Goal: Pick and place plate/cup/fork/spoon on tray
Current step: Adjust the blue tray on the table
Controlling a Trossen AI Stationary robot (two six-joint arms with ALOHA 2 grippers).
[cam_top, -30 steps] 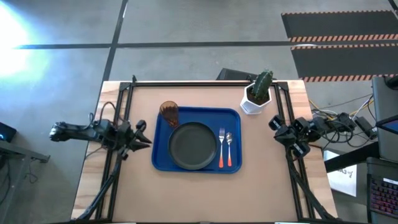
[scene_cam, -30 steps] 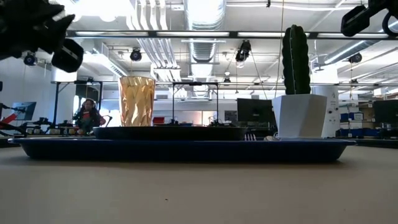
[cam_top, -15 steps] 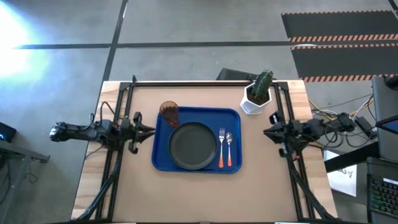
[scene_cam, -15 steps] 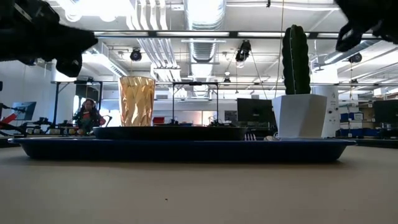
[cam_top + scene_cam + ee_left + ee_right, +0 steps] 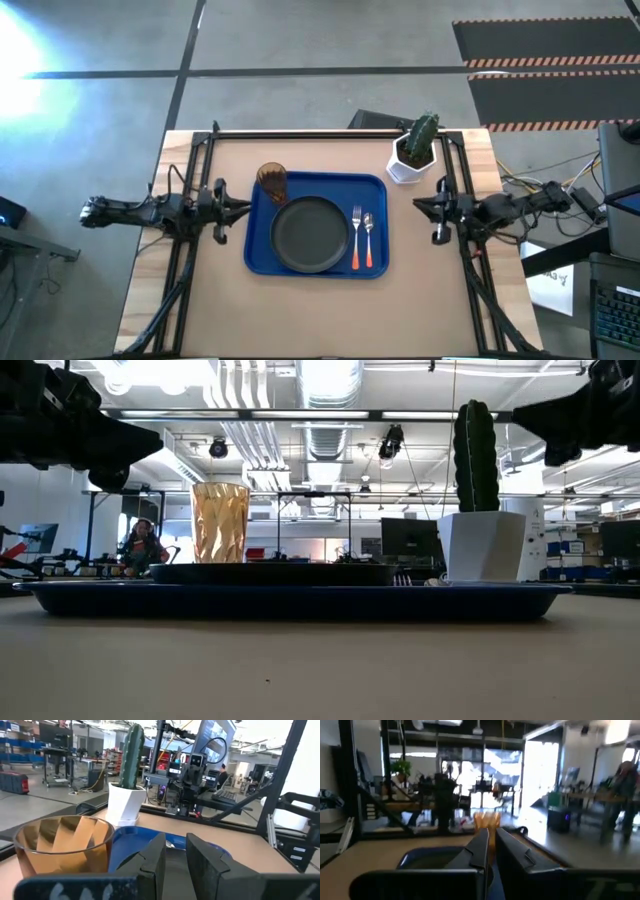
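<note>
Blue tray point(image 5: 262, 255) at the table's point(image 5: 320, 310) middle carries plate point(image 5: 311, 234), cup point(image 5: 272, 182), fork point(image 5: 355, 238) and spoon point(image 5: 367, 240), while left claw point(image 5: 243, 208), slightly parted, and right claw point(image 5: 420, 207), shut, both hold nothing.

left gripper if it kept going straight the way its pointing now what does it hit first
Probably the cup or the near edge of the tray: the left gripper points toward the tray's left side, raised above the table, so its height may let it pass over.
</note>
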